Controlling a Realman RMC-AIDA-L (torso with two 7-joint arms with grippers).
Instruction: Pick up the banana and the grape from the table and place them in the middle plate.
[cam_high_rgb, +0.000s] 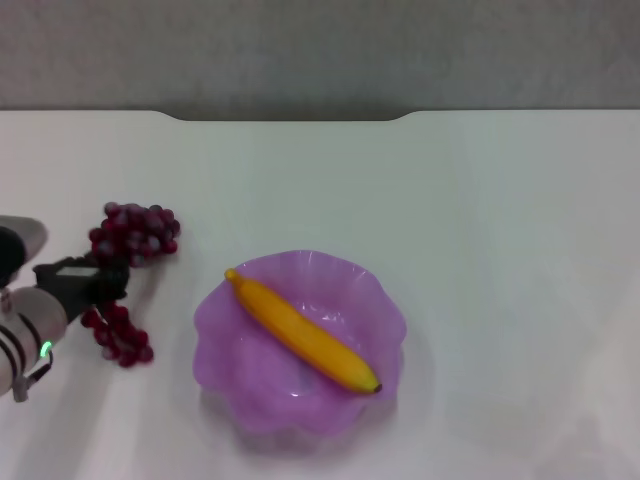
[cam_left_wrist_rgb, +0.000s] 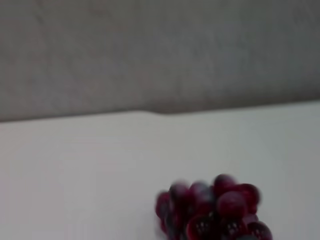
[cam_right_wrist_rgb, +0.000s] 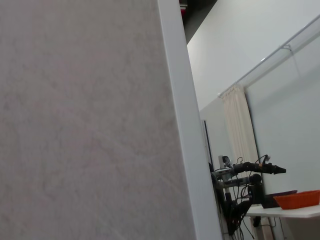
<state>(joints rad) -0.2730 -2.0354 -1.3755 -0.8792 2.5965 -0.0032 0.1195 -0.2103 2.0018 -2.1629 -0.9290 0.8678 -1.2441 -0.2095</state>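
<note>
Banana placed, gripper at the grape bunch.

The banana (cam_high_rgb: 302, 336) already lies diagonally inside the middle plate (cam_high_rgb: 225, 365), so half the job appears done; what remains is carrying the grape (cam_high_rgb: 128, 275) over. The left gripper (cam_high_rgb: 92, 282) sits right over the middle of that bunch, with berries showing on both its far and near sides, and the plate lies off to its right, a little nearer the robot. Whether its fingers have closed around the bunch cannot be told: the black body hides them, and the left wrist view shows only the far end of the cluster. The right gripper is not seen over the table; its camera looks at a wall.
</note>
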